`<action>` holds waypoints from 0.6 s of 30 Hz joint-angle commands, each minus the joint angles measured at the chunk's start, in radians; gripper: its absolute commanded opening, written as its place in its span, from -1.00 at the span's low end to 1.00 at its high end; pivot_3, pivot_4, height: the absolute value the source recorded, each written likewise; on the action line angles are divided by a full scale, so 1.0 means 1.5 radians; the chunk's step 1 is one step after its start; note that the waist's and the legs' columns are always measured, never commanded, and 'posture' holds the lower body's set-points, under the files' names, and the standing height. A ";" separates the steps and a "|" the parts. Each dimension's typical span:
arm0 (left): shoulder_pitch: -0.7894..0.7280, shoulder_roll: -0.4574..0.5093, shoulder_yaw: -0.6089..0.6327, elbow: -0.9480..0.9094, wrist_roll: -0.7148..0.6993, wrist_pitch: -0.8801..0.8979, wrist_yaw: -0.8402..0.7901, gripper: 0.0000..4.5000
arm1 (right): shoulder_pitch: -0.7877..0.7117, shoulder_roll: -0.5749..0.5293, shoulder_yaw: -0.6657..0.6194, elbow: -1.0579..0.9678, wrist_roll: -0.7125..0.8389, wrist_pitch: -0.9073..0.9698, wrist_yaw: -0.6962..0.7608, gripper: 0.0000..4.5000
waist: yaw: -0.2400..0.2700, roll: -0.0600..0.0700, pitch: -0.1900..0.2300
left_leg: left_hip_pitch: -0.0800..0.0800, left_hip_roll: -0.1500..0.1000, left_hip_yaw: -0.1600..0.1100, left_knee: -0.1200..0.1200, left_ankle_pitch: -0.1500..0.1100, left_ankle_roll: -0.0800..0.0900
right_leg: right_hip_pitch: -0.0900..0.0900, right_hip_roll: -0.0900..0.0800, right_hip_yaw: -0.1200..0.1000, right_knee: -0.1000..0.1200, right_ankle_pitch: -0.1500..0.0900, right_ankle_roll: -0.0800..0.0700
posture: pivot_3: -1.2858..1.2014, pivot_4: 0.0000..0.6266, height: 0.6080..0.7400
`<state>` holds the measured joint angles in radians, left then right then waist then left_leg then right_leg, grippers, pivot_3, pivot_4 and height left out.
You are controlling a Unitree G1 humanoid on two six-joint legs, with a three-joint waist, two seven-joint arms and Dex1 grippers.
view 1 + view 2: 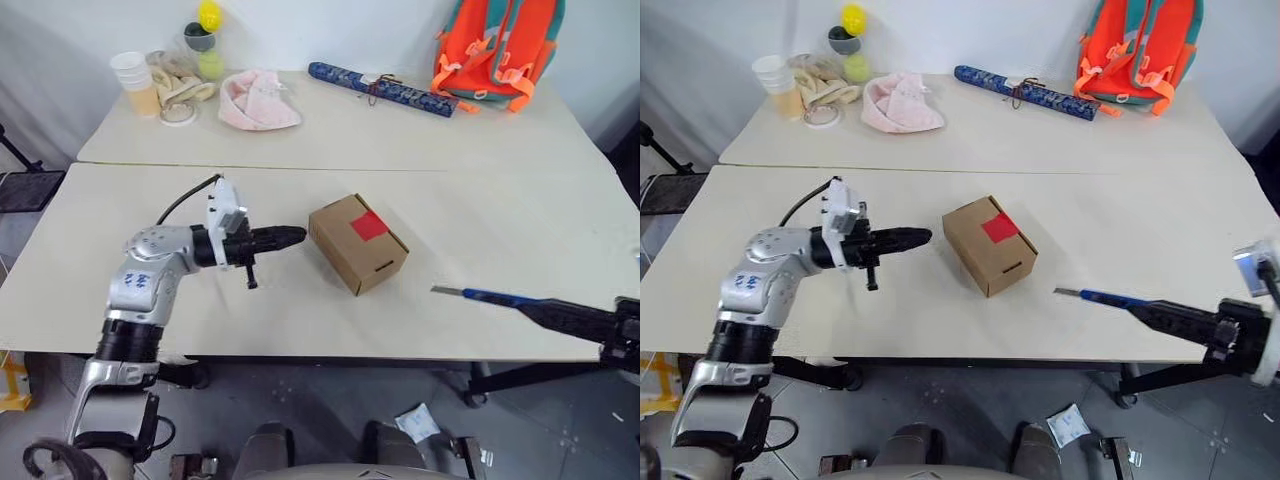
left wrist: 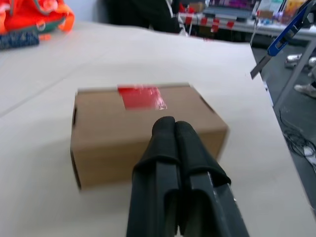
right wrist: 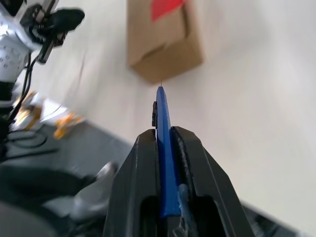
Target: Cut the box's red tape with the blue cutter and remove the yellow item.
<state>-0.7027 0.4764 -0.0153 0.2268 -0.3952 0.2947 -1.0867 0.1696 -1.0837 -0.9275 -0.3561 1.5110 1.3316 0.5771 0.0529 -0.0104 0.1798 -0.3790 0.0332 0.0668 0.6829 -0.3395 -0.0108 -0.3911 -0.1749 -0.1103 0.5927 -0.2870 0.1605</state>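
The brown box lies closed on the near table, with the red tape square on its top. My left gripper is shut with nothing in it, level, its tip just left of the box and a little apart from it. My right gripper is shut on the blue cutter, whose thin blade points left toward the box from the table's near right edge. In the right wrist view the cutter runs between the fingers toward the box. The yellow item is in plain view.
On the far table lie a long blue patterned roll, an orange backpack, a pink cloth, paper cups, a tape ring and stacked balls. A seam separates the two tables.
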 commanded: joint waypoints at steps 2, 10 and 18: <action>-0.120 -0.066 -0.044 0.142 0.084 -0.064 0.061 -1.00 | -0.118 -0.004 0.056 -0.022 -0.078 -0.127 -0.023 -0.95 | -0.003 0.000 0.000 | 0.000 0.000 0.000 0.001 0.000 0.000 | 0.000 0.000 0.000 0.000 0.001 0.000 | 0.03 -0.52 1.00; -0.163 -0.089 -0.092 0.226 0.153 -0.076 0.060 -1.00 | -0.392 0.019 0.334 -0.028 -0.154 -0.159 -0.158 -0.95 | -0.023 0.000 0.000 | -0.003 0.000 0.001 -0.001 0.000 0.000 | -0.003 0.000 -0.001 -0.001 0.001 0.000 | 0.03 -0.52 1.00; -0.153 -0.094 -0.100 0.208 0.171 -0.045 0.064 -1.00 | -0.590 0.118 0.520 -0.013 -0.251 -0.127 -0.244 -0.95 | -0.019 0.000 0.000 | -0.006 0.000 0.000 0.001 0.001 0.000 | -0.005 0.000 -0.002 -0.001 0.001 0.001 | 0.03 -0.52 1.00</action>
<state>-0.9360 0.3336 -0.1627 0.5592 -0.1499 0.2108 -0.9946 -0.6889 -0.9115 -0.1522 -0.3730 1.1648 1.1397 0.2290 0.0250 -0.0106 0.1800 -0.3875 0.0331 0.0666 0.6851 -0.3388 -0.0107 -0.3979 -0.1751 -0.1128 0.5916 -0.2854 0.1615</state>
